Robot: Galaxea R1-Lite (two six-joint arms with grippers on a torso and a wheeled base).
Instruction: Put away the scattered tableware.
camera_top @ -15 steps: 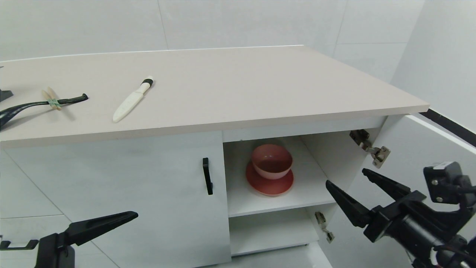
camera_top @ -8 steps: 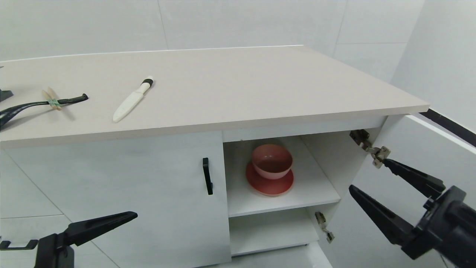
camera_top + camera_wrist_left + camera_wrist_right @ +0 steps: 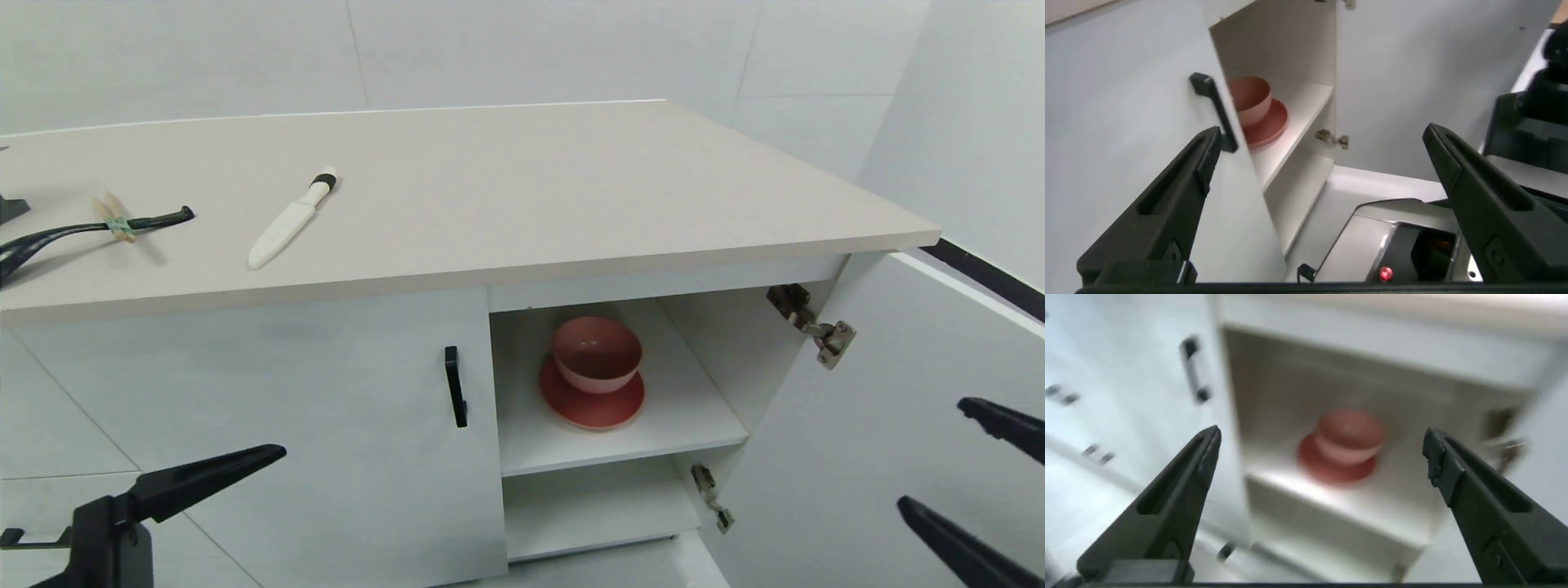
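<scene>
A pink bowl (image 3: 597,353) sits on a red plate (image 3: 592,402) on the upper shelf (image 3: 694,416) of the open cabinet. On the countertop (image 3: 522,180) lie a cream knife (image 3: 290,220) with a black band, a black-handled utensil (image 3: 82,229) and a pair of chopsticks (image 3: 114,216) at the far left. My right gripper (image 3: 932,453) hangs open low at the right, in front of the open door, well away from the bowl (image 3: 1349,433). My left gripper (image 3: 1323,135) stands open low at the left, in front of the closed door.
The right cabinet door (image 3: 898,392) stands swung open on two hinges (image 3: 816,331). The left door carries a black handle (image 3: 455,386). A lower shelf (image 3: 596,506) lies below the plate. White tiled walls stand behind and to the right.
My right gripper has drawn back from the cabinet opening toward the lower right. The left gripper has slipped slightly left. Bowl and plate have not moved.
</scene>
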